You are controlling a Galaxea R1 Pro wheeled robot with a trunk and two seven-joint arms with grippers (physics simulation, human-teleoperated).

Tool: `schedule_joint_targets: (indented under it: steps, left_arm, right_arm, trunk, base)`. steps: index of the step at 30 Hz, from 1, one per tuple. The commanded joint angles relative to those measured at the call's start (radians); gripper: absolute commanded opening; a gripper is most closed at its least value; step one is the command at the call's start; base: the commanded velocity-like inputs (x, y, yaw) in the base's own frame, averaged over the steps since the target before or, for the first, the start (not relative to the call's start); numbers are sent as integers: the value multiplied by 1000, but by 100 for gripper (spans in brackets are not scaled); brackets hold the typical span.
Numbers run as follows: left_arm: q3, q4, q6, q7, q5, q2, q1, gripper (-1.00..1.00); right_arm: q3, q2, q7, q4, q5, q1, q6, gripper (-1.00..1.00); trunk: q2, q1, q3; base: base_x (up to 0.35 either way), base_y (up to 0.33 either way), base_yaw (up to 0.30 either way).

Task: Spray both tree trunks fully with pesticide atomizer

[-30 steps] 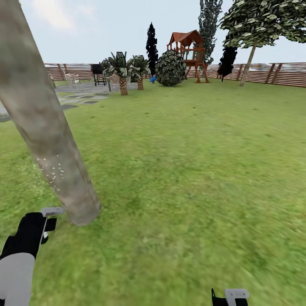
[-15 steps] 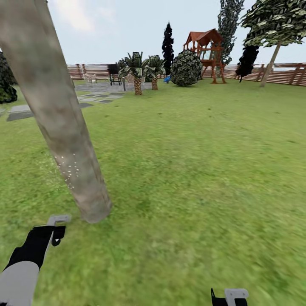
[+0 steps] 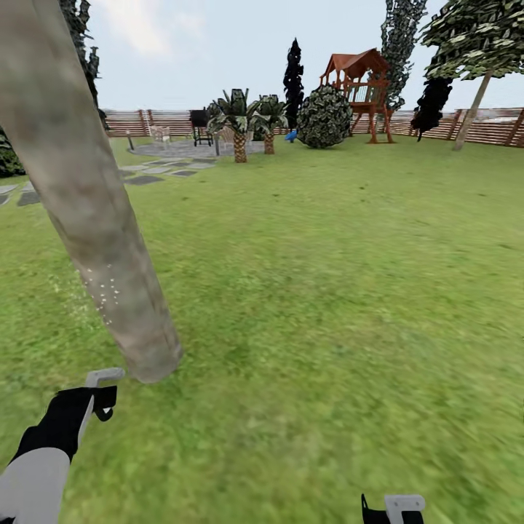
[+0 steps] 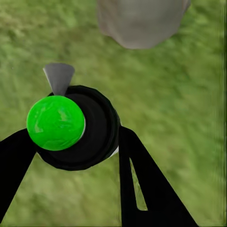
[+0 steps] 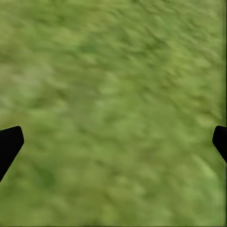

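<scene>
A thick beige-grey tree trunk (image 3: 94, 211) leans across the left of the head view, its foot (image 4: 139, 21) in the grass. A patch of white pesticide specks (image 3: 105, 291) dots its lower part. My left gripper (image 3: 91, 404) is shut on the pesticide atomizer (image 4: 87, 130), a black body with a round green top (image 4: 56, 123) and a grey nozzle (image 3: 103, 376) pointing toward the trunk's foot. Another tree (image 3: 471, 102), with a pale trunk and a green crown, stands far off at the right by the fence. My right gripper (image 5: 113, 142) hangs open over bare grass.
Green lawn (image 3: 327, 276) stretches ahead to a brown slat fence (image 3: 502, 127). Far back stand a wooden play tower (image 3: 360, 91), a round bush (image 3: 324, 116), small palms (image 3: 239, 124), black-foliaged trees (image 3: 292, 73) and a stone patio (image 3: 164, 164).
The whole head view has shifted as the camera turned left, so the far things sit further right. My left gripper keeps hold of the atomizer beside the trunk's foot.
</scene>
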State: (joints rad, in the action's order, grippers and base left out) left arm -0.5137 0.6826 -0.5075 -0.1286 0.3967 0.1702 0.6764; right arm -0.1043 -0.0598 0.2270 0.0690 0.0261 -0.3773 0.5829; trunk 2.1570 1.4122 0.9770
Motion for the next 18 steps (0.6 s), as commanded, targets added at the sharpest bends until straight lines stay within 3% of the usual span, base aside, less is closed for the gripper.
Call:
schedule_joint_targets:
  steps: [1,5,18]
  left_arm:
    - [0,0,0,0,0,0,0,-100]
    - [0,1,1,0,-1,0,0,-100]
    - [0,9,0,0,-2,0,0,-100]
  right_arm:
    - [0,0,0,0,0,0,0,100]
    - [0,1,0,0,0,0,0,100]
    - [0,3,0,0,0,0,0,100]
  trunk:
    - [0,0,0]
    - [0,0,0]
    - [0,0,0]
  base:
    - [258,-168,0]
    - [277,-149,92]
    - [147,-242,272]
